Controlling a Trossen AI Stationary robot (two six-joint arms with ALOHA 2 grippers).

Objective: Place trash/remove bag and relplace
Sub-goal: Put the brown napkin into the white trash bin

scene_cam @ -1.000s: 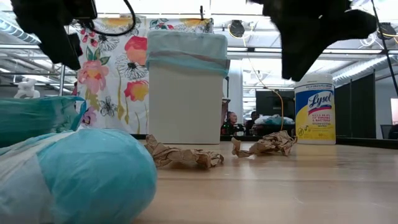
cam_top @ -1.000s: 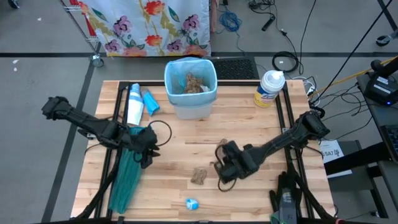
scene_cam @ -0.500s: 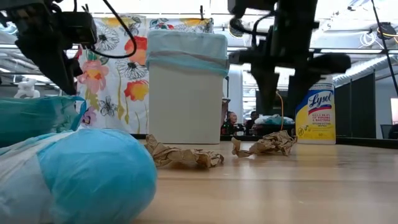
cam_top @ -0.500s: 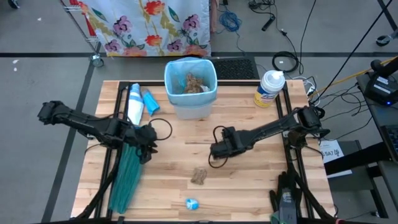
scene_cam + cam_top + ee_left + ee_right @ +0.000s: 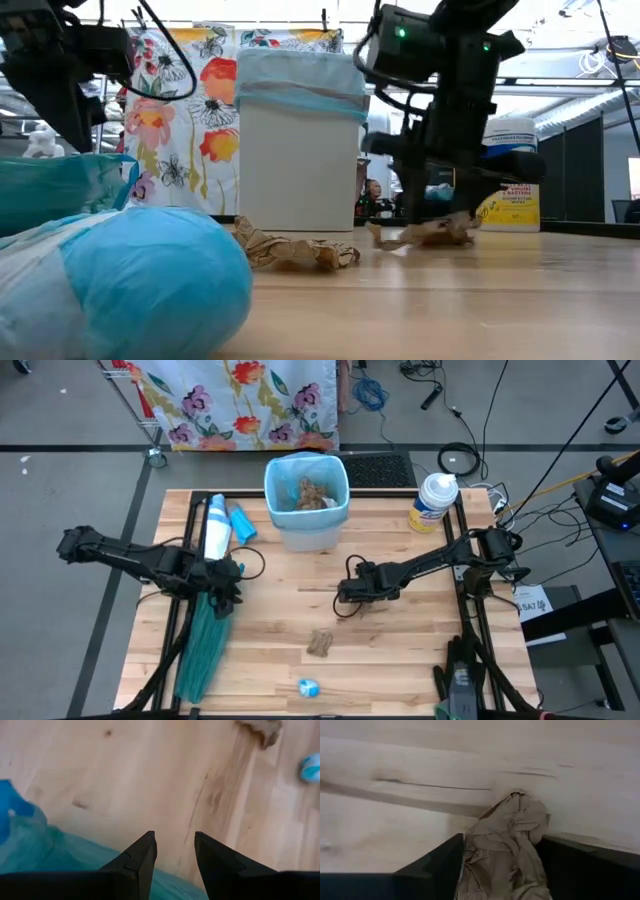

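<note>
My right gripper [image 5: 346, 593] is down at the table's middle, open. A crumpled brown paper scrap [image 5: 507, 837] of the trash lies on the wood between its fingers. My left gripper [image 5: 175, 837] hovers open and empty over the upper end of the teal-green bag [image 5: 205, 645], which lies flat along the table's left side. The white bin [image 5: 306, 498], lined with the pale-blue bag, stands at the far middle with brown scraps inside. A second brown scrap [image 5: 320, 643] and a blue wrapper [image 5: 308, 687] lie near the front edge. My right gripper comes at the brown scrap from above with one finger on each side of it. The scrap's crumpled sides [image 5: 475, 847] reach up to both fingers. Whether the fingers press on it I cannot tell. The scrap rests on the table.
A white roll [image 5: 215, 525] and a small blue pack [image 5: 243, 523] lie left of the bin. A wipes canister [image 5: 433, 502] stands at the far right. Bare wood lies between the two arms and before the bin.
My right gripper has gone toward the table's far and left edges and come down over the brown scrap, which now sits between its fingers. My left gripper has drawn back a little toward the table's left edge.
</note>
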